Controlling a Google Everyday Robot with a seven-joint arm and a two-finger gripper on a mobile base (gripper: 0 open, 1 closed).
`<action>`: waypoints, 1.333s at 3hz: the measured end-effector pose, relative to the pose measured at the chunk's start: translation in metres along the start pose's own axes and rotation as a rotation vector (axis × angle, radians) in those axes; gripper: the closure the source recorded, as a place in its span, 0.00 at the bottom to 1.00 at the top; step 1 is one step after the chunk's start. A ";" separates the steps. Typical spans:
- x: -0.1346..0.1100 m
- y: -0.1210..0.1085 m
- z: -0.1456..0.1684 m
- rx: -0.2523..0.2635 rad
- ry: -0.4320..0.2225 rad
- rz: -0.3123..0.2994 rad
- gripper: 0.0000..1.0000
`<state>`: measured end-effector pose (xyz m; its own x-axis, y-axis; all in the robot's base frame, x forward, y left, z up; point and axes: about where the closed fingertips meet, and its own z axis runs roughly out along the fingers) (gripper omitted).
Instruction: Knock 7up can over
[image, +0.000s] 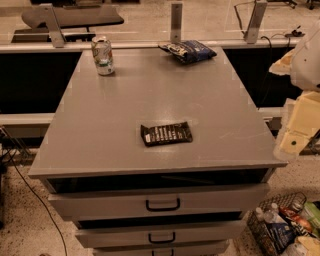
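Observation:
The 7up can (102, 55) stands upright at the far left corner of the grey cabinet top (150, 100); it is white and green with a silver top. My arm and gripper (295, 135) show as pale blocky parts at the right edge of the view, beyond the cabinet's right side and far from the can.
A flat dark snack packet (166, 133) lies near the middle front of the top. A dark blue bag (190, 50) lies at the far edge. Drawers with black handles (163, 205) are below. A wire basket of items (285, 225) sits on the floor at lower right.

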<state>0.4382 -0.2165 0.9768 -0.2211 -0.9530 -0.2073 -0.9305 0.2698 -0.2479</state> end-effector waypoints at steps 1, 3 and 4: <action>-0.001 -0.001 0.000 0.004 -0.002 -0.001 0.00; -0.077 -0.091 0.067 0.033 -0.186 -0.027 0.00; -0.139 -0.150 0.110 0.043 -0.359 -0.015 0.00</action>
<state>0.6404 -0.1098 0.9390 -0.0839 -0.8494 -0.5211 -0.9181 0.2692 -0.2910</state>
